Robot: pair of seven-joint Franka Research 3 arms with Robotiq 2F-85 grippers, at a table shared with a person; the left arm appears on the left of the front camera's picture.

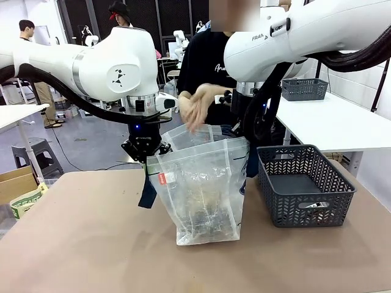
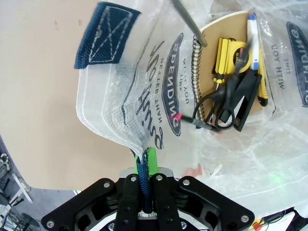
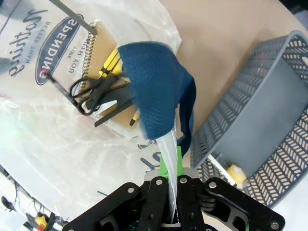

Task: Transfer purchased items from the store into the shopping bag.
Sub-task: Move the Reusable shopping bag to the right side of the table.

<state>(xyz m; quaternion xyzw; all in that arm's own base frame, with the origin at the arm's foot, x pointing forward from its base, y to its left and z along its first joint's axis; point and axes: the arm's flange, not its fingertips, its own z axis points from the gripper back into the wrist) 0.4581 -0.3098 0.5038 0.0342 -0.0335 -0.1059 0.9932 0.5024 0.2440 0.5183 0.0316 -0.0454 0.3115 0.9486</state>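
The shopping bag [image 1: 204,189] stands upright on the brown bench [image 1: 79,238] in the middle of the front view, its mouth held wide between the two arms. The left pincer [image 2: 146,180] is closed tight on the bag's rim at the left of the mouth. In the left wrist view a navy strap and clear film are pinched between its green pads, and another strap end [image 2: 103,36] lies flat against the bag wall at the upper left. The right pincer [image 3: 169,185] is likewise clamped on the opposite rim; a strip of clear film rises from between its fingers and a navy strap handle [image 3: 156,91] folds over above it. Through the plastic both wrist views show a spiral notebook [image 2: 226,29] lying at the bottom of the bag, with black scissors [image 2: 226,103] and yellow-bodied tools [image 2: 226,53] on top of it. The person's hands [image 1: 194,108] are together above the open mouth, at upper centre. The store [image 1: 305,183] sits on the bench just beside the bag at the lower right, with a small item [image 1: 314,206] on its floor.
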